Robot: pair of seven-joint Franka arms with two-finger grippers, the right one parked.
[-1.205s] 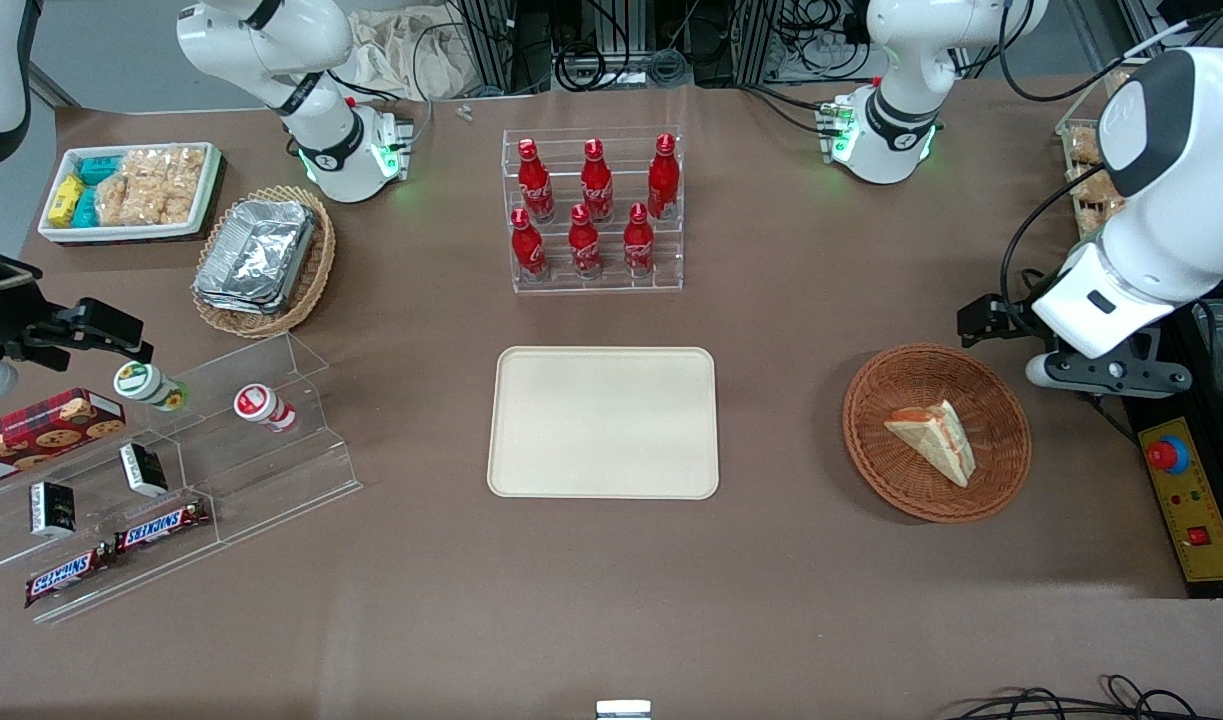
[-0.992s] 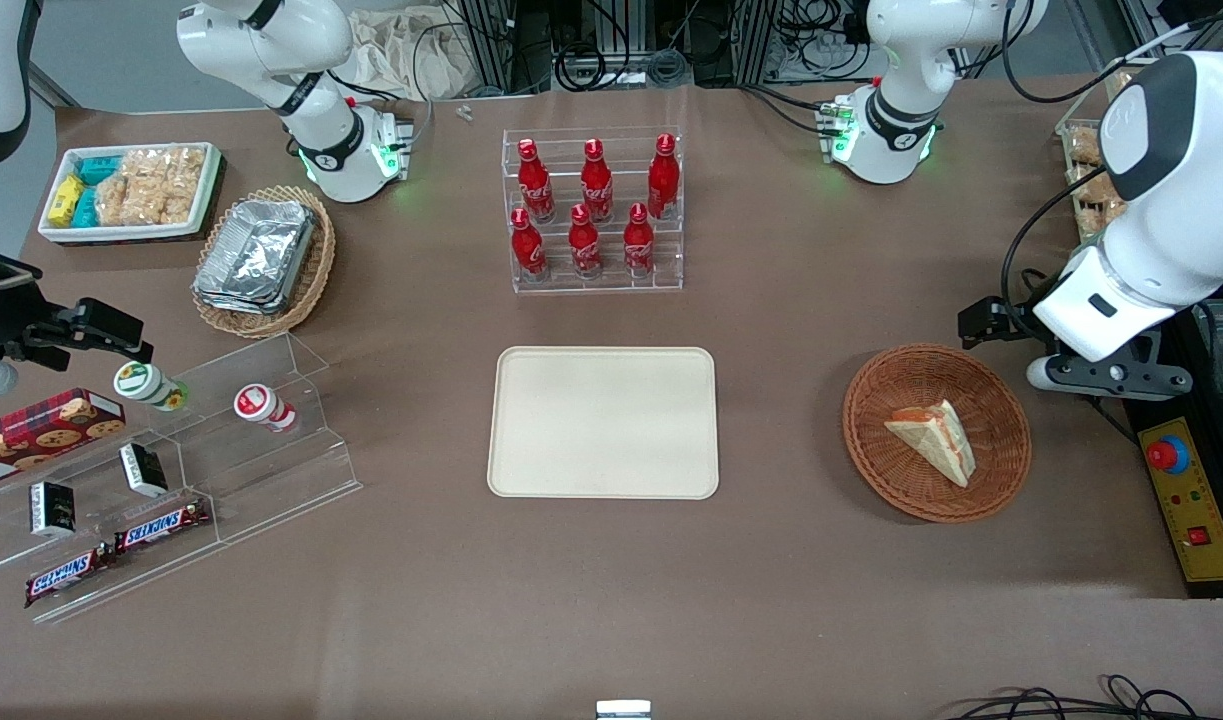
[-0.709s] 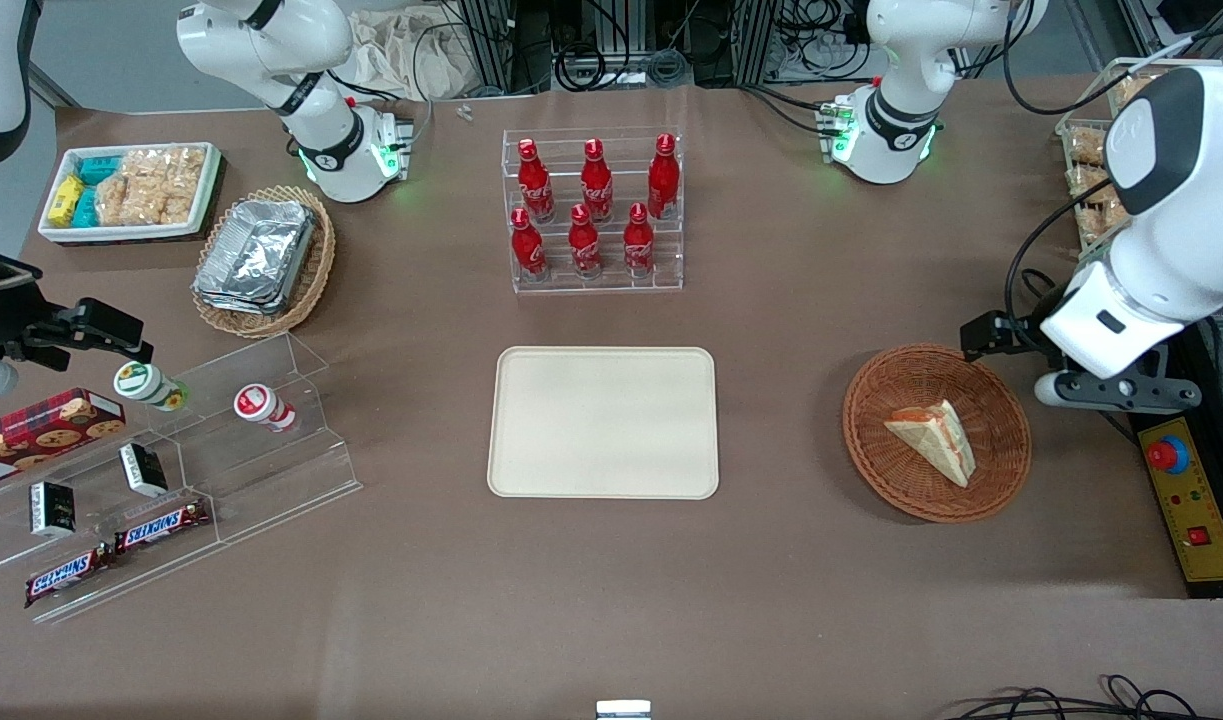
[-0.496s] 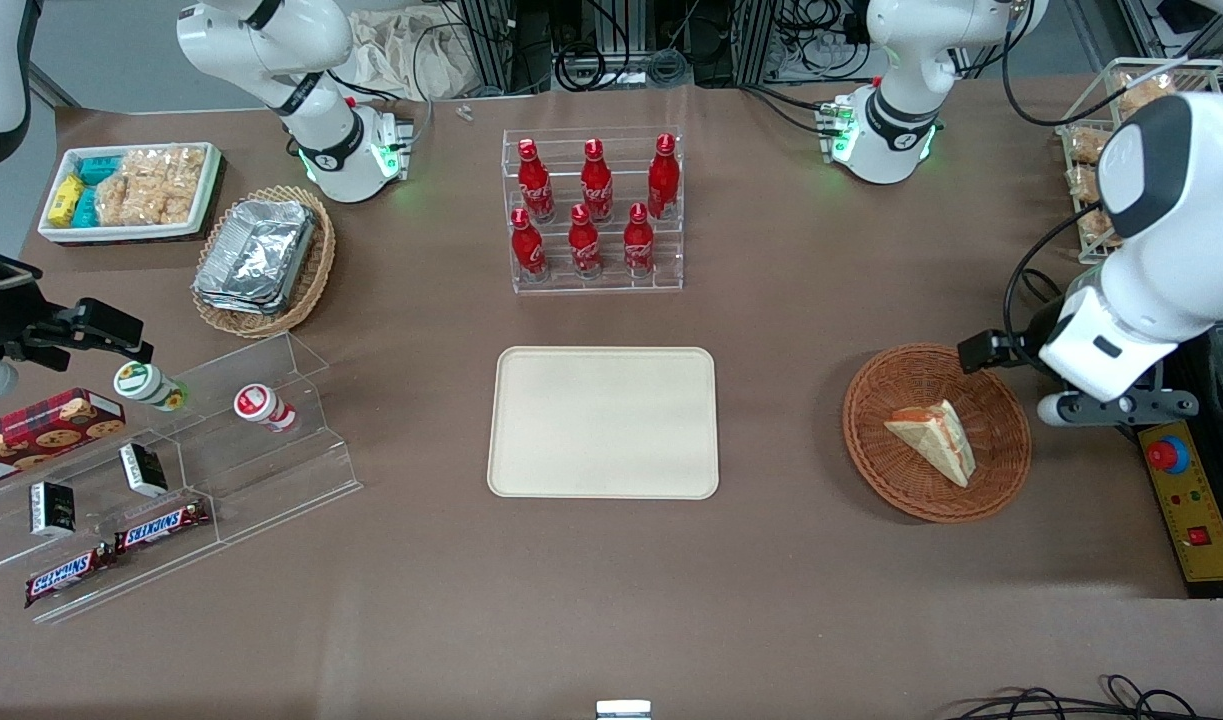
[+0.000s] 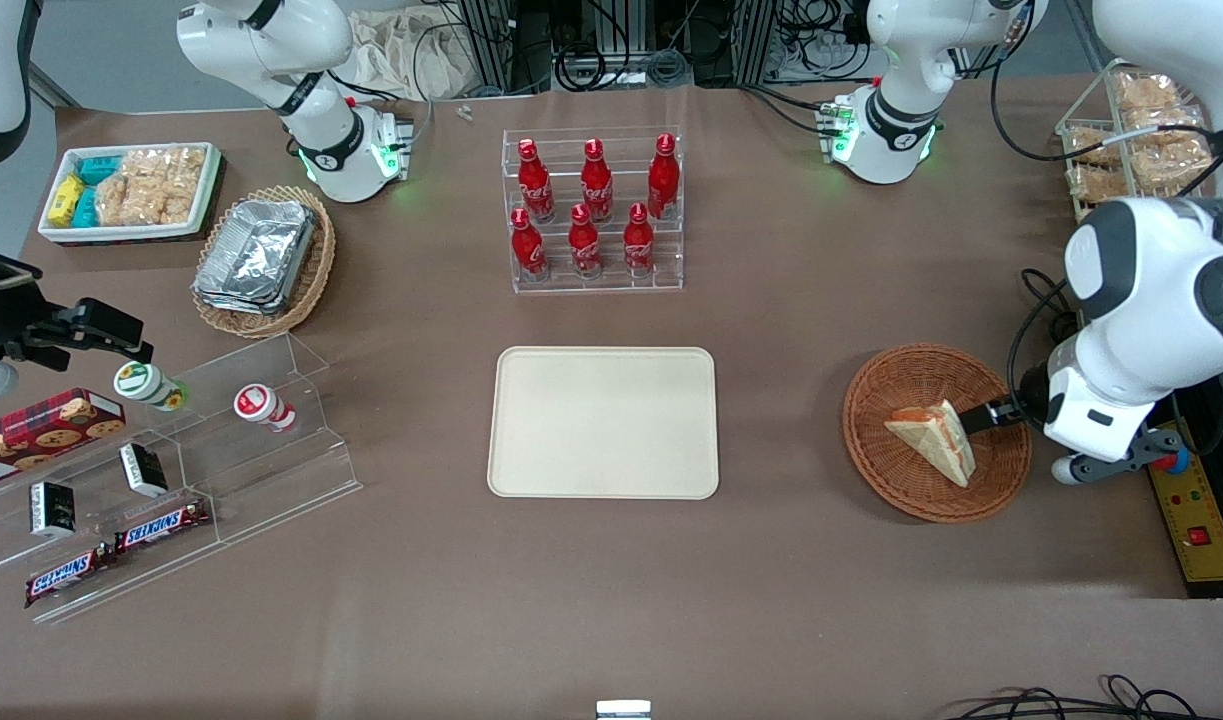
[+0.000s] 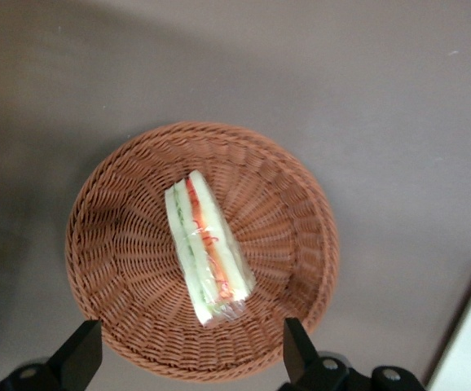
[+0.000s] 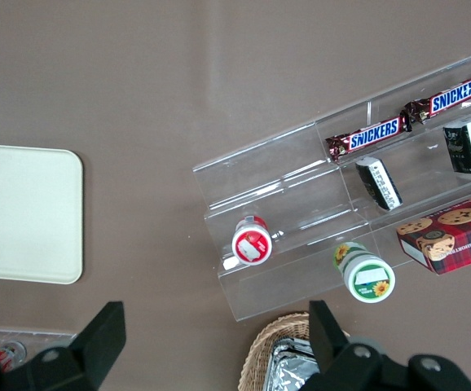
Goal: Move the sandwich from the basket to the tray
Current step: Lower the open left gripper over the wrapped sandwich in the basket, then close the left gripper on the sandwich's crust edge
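Observation:
The sandwich (image 5: pixel 935 440), a white bread wedge with orange and green filling, lies in the round reddish-brown wicker basket (image 5: pixel 891 470) toward the working arm's end of the table. In the left wrist view the sandwich (image 6: pixel 208 248) lies on its side in the basket (image 6: pixel 121 244). The left arm's gripper (image 5: pixel 993 416) hangs over the basket's rim, beside the sandwich and apart from it. It is open (image 6: pixel 188 358), its fingers (image 6: pixel 297 349) spread wide with nothing between them. The cream tray (image 5: pixel 603 422) lies flat at the table's middle, with nothing on it.
A clear rack of red bottles (image 5: pixel 593 210) stands farther from the front camera than the tray. A wire rack of snacks (image 5: pixel 1136 140) and a yellow control box (image 5: pixel 1196 520) flank the working arm. A tan basket of foil trays (image 5: pixel 263 260) and an acrylic shelf (image 5: pixel 171 470) lie toward the parked arm's end.
The left arm has swung nearer to the front camera and come down, and its gripper has moved from outside the basket's rim to over the basket beside the sandwich. The sandwich has not moved.

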